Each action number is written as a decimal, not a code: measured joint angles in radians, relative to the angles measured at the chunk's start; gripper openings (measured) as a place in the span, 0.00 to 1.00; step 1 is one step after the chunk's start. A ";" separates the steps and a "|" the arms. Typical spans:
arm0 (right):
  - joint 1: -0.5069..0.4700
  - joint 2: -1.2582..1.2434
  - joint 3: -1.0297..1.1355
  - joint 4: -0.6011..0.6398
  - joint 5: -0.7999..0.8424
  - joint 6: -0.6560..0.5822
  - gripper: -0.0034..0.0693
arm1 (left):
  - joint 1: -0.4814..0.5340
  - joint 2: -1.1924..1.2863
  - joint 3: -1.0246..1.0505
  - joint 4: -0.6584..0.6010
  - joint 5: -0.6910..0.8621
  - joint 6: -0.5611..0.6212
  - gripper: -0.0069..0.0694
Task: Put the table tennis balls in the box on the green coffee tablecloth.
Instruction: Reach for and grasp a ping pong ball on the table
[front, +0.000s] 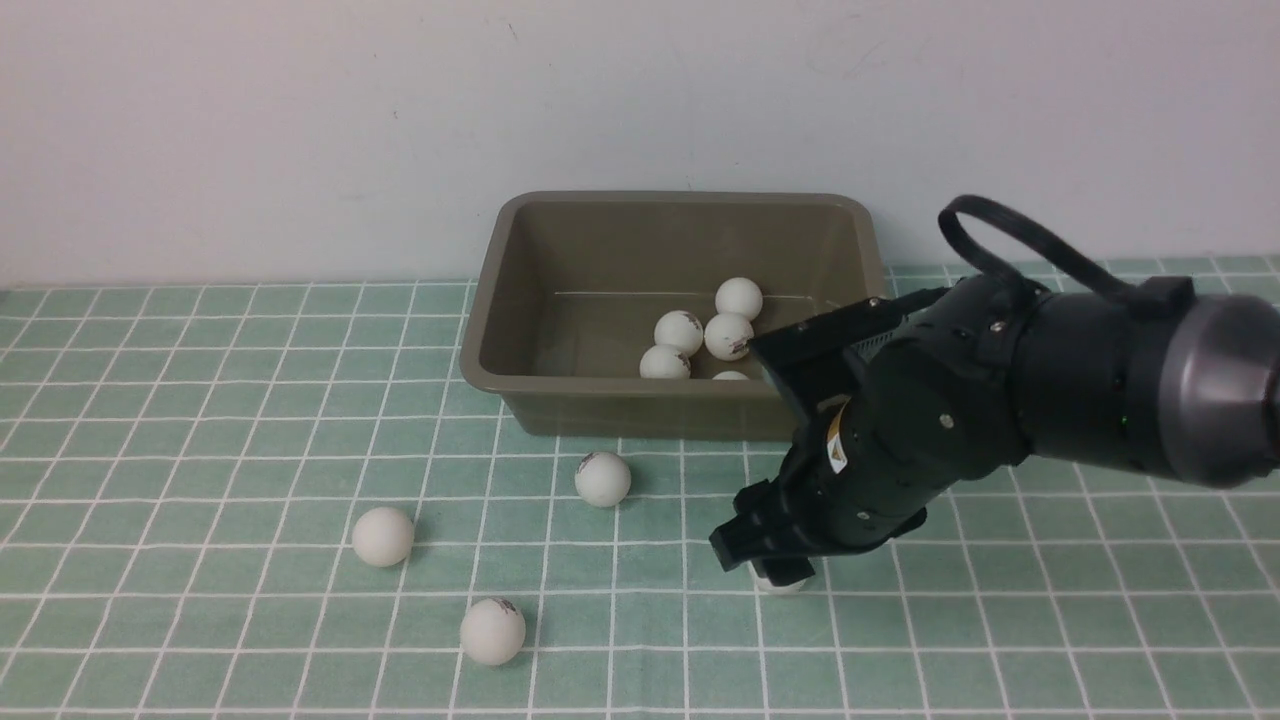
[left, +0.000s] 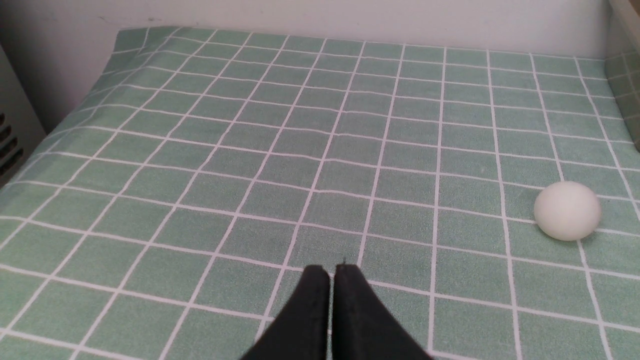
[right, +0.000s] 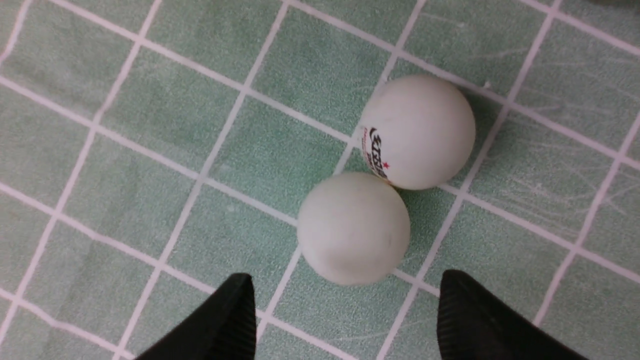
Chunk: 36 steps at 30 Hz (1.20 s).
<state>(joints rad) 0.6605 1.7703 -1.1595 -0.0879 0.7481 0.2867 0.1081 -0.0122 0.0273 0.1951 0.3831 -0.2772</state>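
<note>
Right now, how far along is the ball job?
Done: five balls show in the box. In hand: nothing yet; open right gripper hovers at a plain ball touching a logo ball. Remaining: those two plus three loose balls on the tablecloth. Left gripper shut, empty.

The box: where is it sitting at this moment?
Front view: the box sits centre-back on the green tablecloth, near the wall, with the right gripper low just before its right end.

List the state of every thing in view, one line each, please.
box: upright, holding at least five balls
three loose balls: apart, on the tablecloth
two balls: touching each other, ungripped
right hand: open over them
left hand: shut, empty
</note>
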 joint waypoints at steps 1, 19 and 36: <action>0.000 0.010 0.000 0.001 -0.004 0.000 0.66 | 0.000 0.000 0.000 0.000 0.000 0.000 0.09; 0.001 0.147 -0.052 -0.014 -0.050 -0.015 0.65 | 0.000 0.000 0.000 0.000 0.000 0.000 0.09; 0.001 0.147 -0.059 0.058 0.022 -0.098 0.54 | 0.000 0.000 0.000 0.000 0.000 0.000 0.09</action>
<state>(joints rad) 0.6613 1.9170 -1.2182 -0.0303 0.7705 0.1889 0.1081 -0.0122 0.0273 0.1951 0.3831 -0.2772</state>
